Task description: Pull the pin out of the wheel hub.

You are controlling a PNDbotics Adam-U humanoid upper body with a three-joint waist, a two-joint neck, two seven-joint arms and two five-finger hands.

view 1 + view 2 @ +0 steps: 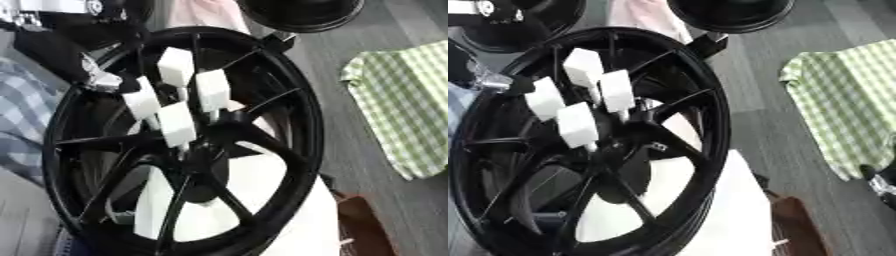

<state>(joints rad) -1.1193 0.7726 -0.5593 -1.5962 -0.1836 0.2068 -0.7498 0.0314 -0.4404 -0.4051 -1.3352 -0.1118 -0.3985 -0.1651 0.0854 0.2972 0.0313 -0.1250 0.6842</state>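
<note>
Black wheel hub (188, 145) carries four white-capped pins (178, 124), none pulled; left hand (101, 80) reaching, fingers unclear; next, grasp one.

Left arm (51, 47), 10 o'clock: black casing, silver-white joint fitting at its lower end. Right arm (882, 181), 4 o'clock: black sliver, small silver piece.
</note>
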